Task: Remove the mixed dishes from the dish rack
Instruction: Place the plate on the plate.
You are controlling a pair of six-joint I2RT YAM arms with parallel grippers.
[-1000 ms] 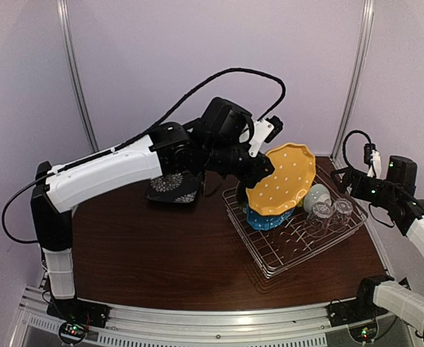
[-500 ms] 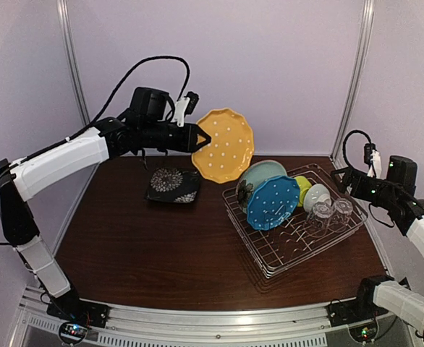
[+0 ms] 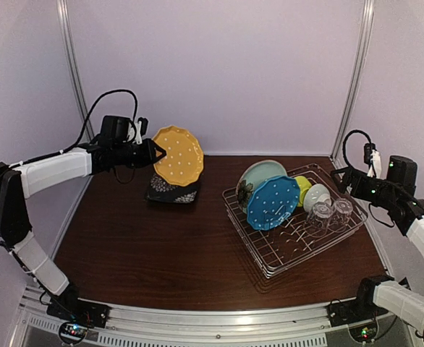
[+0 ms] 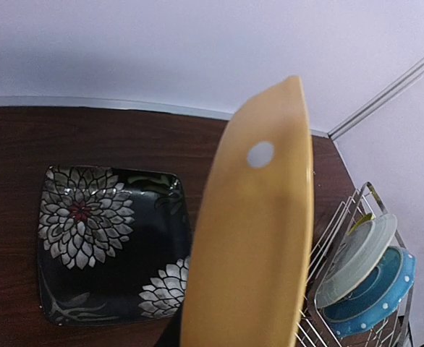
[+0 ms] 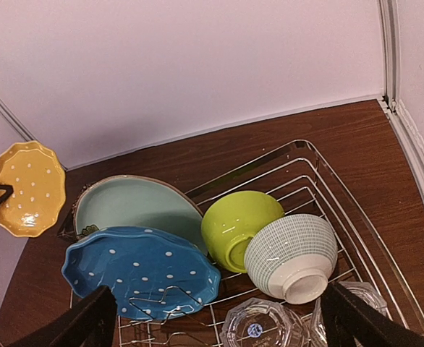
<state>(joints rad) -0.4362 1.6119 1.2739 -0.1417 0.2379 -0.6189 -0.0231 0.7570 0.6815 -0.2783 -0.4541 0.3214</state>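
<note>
Left fingers (image 3: 153,151), clamped on the orange dotted plate (image 3: 178,155), have carried it from the dish rack (image 3: 270,269) at centre right to upper left, over the black floral plate (image 3: 170,194) on the surface (image 3: 161,246). Set-down is judged next. Right fingers (image 5: 89,322) stand apart above the rack.

Left tool (image 3: 154,152) clamped; right tool (image 3: 341,176) spread wide.

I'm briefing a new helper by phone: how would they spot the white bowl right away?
Find the wire dish rack on the right of the table. Behind its clear glasses two bowls lie tipped side by side. Yours is the white bowl with a fine grid pattern, not the plain yellow-green bowl.
</note>
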